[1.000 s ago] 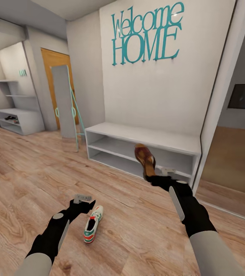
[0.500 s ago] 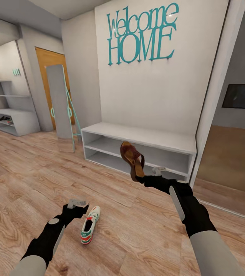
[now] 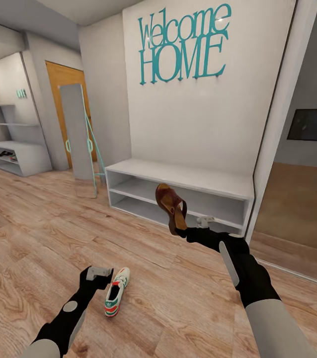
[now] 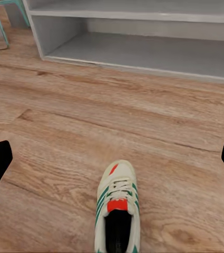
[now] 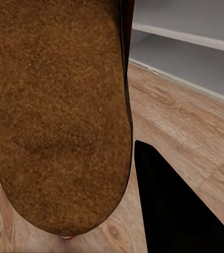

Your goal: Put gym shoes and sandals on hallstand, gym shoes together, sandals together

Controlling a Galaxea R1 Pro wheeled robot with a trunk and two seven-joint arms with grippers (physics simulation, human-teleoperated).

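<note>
sandal (image 3: 171, 206) in right end effector (image 3: 188, 231), sneaker (image 3: 115, 297) below left end effector (image 3: 98, 273)

Sneaker (image 4: 117, 211) heel cut off by the left wrist picture's edge, sandal (image 5: 56, 113) toe cropped in the right wrist view, items on the far shelf (image 3: 7, 155) too small to be told

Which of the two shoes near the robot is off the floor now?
The brown sandal, held up by the right hand before the hallstand. The white gym shoe lies on the floor.
</note>
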